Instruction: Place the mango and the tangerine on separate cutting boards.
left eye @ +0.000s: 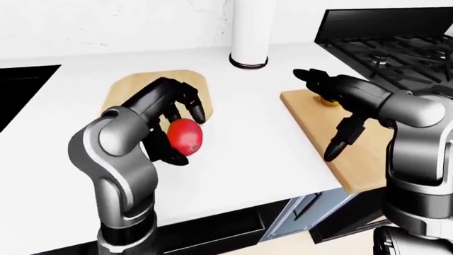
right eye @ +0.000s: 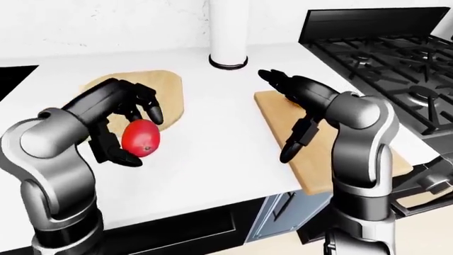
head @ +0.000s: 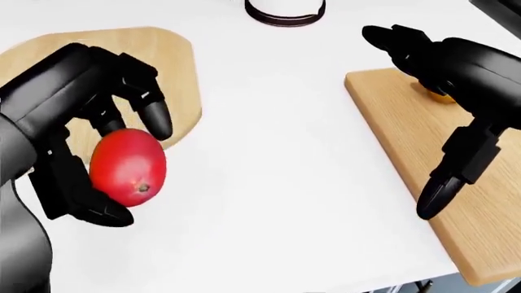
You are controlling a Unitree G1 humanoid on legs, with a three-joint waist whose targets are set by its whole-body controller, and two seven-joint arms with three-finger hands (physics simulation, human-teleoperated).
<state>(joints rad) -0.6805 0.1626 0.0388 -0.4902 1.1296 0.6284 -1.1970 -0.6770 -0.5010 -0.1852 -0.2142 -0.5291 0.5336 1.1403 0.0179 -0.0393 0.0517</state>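
Note:
My left hand point(head: 132, 172) is shut on the red mango point(head: 127, 166), fingers over its top and thumb under it. It holds the mango above the white counter, at the near right edge of the left cutting board point(head: 167, 52). My right hand point(head: 405, 119) is open, fingers spread, above the right cutting board point(head: 399, 146). The orange tangerine point(head: 440, 96) lies on that board, mostly hidden under my right palm. Only a small part of it shows in the left-eye view point(left eye: 328, 102).
A white cylinder with a dark base ring point(left eye: 249, 45) stands at the top middle of the counter. A black gas stove point(left eye: 396, 48) is at the right and a black sink point(left eye: 21, 90) at the left. The right board overhangs the counter's near edge point(left eye: 233, 204).

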